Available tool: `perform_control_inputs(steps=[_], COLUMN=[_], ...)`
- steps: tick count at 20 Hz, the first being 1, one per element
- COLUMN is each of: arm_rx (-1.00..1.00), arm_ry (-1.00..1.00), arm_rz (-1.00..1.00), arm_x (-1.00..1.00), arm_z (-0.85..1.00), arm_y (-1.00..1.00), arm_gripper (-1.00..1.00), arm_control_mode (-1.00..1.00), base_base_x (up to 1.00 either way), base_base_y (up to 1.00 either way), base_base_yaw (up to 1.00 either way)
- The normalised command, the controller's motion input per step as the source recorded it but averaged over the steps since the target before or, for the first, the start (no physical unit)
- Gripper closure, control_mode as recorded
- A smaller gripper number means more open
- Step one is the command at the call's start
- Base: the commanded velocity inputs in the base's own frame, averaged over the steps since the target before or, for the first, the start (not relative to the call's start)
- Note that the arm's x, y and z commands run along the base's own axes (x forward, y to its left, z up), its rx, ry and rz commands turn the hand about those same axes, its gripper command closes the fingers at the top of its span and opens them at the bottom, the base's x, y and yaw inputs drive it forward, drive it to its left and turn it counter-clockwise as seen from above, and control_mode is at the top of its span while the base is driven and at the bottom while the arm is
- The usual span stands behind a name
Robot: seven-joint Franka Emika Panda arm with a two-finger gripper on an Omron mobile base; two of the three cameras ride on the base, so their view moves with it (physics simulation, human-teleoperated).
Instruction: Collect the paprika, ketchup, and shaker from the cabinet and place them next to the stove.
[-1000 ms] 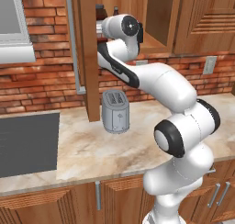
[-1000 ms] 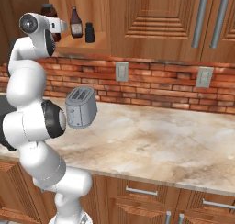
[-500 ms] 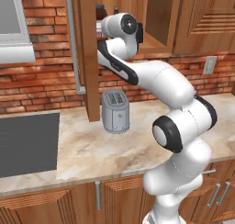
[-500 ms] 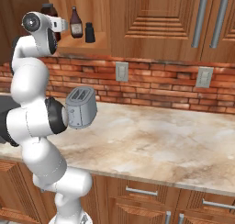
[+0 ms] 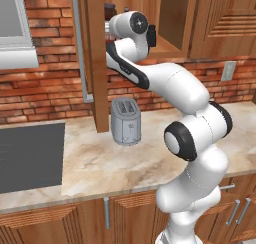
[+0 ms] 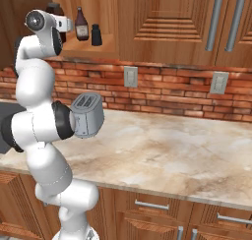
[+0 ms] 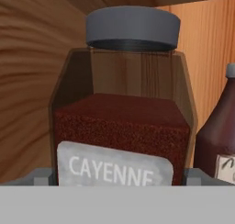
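- Paprika (image 7: 124,126), ketchup (image 6: 81,25) and shaker (image 6: 96,35) all stand on the cabinet (image 6: 93,46) shelf; none moved beside the stove (image 5: 30,155) yet.
- Gripper (image 7: 119,179) spread wide, fingers flanking the paprika, not clamped.

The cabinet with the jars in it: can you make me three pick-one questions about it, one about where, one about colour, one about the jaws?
1. Where is the ketchup on the shelf?
A. between paprika and shaker
B. on the counter
C. on the stove

2. What colour is the shaker?
A. white
B. black
C. green

3. How are the gripper jaws?
A. open, around the paprika
B. shut, empty
C. shut on the toaster

Answers: 1 A, it stands in the middle of the three. 2 B, it is plain black. 3 A, a tip shows each side of the jar.
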Motion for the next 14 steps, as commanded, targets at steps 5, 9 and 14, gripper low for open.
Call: perform_control_inputs(steps=[5,9,14], arm_rx=[0.00,0.00,0.00], arm_ry=[0.00,0.00,0.00], arm_rz=[0.00,0.00,0.00], arm_x=[0.00,0.00,0.00], arm_z=[0.00,0.00,0.00], arm_y=[0.00,0.00,0.00], arm_gripper=[1.00,1.00,1.00], arm_control_mode=[-1.00,-1.00,-1.00], base_base_x=[0.00,0.00,0.00], base_base_y=[0.00,0.00,0.00], base_base_yaw=[0.00,0.00,0.00])
